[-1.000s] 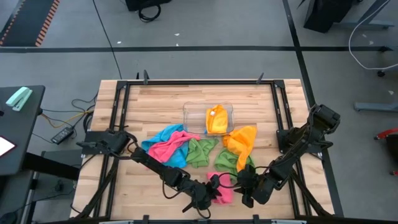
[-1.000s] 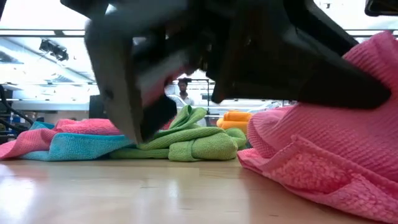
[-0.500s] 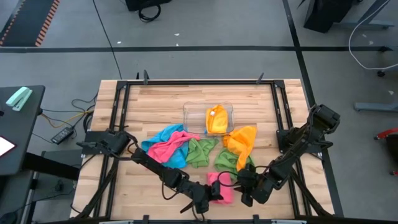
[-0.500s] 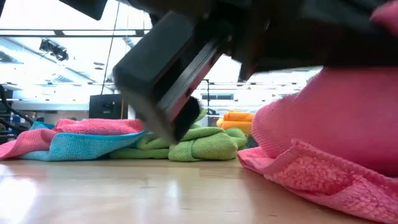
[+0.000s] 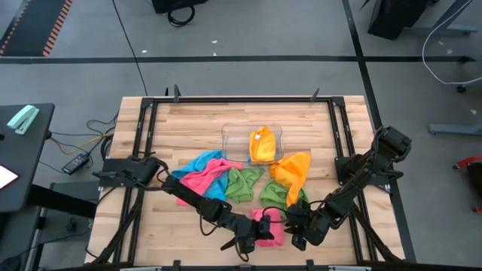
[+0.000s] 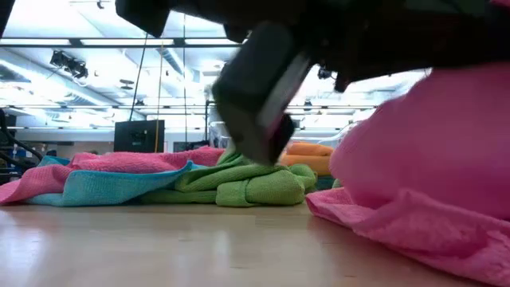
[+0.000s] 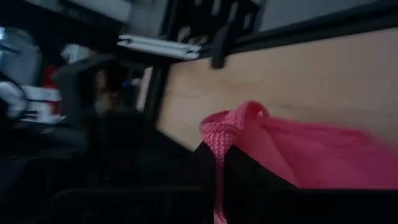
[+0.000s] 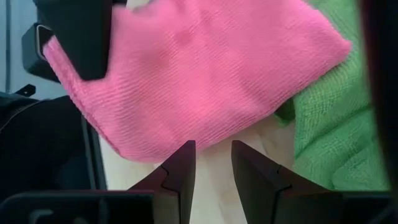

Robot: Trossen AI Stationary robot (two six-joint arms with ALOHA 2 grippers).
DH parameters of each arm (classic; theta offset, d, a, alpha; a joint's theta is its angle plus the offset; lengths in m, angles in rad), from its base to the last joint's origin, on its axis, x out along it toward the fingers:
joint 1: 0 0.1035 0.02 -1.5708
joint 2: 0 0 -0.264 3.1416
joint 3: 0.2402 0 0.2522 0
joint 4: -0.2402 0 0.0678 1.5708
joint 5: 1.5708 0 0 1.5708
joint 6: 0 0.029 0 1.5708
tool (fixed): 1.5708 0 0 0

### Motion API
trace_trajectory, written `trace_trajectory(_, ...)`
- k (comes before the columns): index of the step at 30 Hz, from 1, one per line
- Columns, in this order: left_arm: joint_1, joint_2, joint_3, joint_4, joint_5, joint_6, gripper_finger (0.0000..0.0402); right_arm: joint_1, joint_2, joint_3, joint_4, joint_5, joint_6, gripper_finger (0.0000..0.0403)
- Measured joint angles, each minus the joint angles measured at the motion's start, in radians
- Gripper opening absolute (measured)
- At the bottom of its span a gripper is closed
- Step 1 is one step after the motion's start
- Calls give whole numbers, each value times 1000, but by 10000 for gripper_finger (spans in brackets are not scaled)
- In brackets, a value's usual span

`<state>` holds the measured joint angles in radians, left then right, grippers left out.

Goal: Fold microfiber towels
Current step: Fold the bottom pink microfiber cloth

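Note:
A pink microfiber towel point(image 5: 269, 226) lies bunched near the table's front edge; it also shows in the low view point(image 6: 414, 175) and the right wrist view point(image 8: 199, 74). My left gripper point(image 5: 254, 233) is low at the towel's left side and shut on it; it also shows in the low view point(image 6: 259, 119). My right gripper point(image 5: 296, 226) is just right of the towel. Its fingers point(image 8: 211, 165) are slightly open over bare wood, short of the towel and empty. My left gripper pinches a raised edge of the pink towel point(image 7: 219, 134) between its two fingers, at the towel's left side. The fingers come low and nearly level from the table's left. The edge stands up in the hold, and the rest of the towel lies on the table.
A blue and a pink towel point(image 5: 202, 177), two green towels point(image 5: 242, 183) point(image 5: 282, 196) and an orange towel point(image 5: 294, 169) lie crumpled mid-table. A clear tray point(image 5: 233, 139) behind them holds a folded orange towel point(image 5: 262, 144). Bare wood lies at the front left and far side.
My left gripper has closed on the pink towel's edge. The towel has humped up higher and closed in on itself, while its right part has stayed on the table.

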<state>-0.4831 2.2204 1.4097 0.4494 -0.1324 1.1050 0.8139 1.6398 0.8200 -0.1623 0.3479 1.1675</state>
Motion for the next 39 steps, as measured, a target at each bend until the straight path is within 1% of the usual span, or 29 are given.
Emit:
trace_trajectory(3, -3, 22, -1, -1, 14, -28, 24, 0, 16, 0, -7, 5, -2, 113)
trace_trajectory(5, -10, 28, -1, 1, 14, -63, 44, 0, 17, 0, -10, 6, -3, 113)
trace_trajectory(9, -21, 37, 0, -19, 15, -194, 104, 0, 16, 0, -9, 11, -2, 113)
trace_trajectory(13, -28, 31, 0, -20, 13, -372, 168, 0, 16, 0, -5, 14, 8, 112)
trace_trajectory(15, -28, 28, 0, -32, -9, -396, 194, 0, 16, 0, -3, 14, 10, 112)
trace_trajectory(18, -31, 28, 0, -112, -51, -362, 217, 0, 16, 0, 7, 19, 16, 112)
trace_trajectory(20, -31, 29, 0, -144, -85, -334, 222, 0, 16, 0, 7, 28, 19, 112)
trace_trajectory(23, -38, 29, 0, -164, -126, -271, 217, 0, 16, 0, 9, 39, 22, 112)
trace_trajectory(27, -58, 29, 0, -163, -134, -184, 204, 1, 16, 0, 11, 40, 25, 112)
trace_trajectory(32, -68, 2, 1, -203, -132, -242, 195, 1, 16, 0, 11, 41, 30, 112)
trace_trajectory(35, -65, -28, 0, -278, -136, -302, 196, 1, 16, 0, 12, 45, 29, 112)
trace_trajectory(37, -65, -56, 0, -313, -139, -306, 199, 1, 16, 0, 12, 48, 32, 112)
trace_trajectory(39, -65, -76, 1, -339, -158, -276, 200, 1, 16, 0, 13, 48, 32, 112)
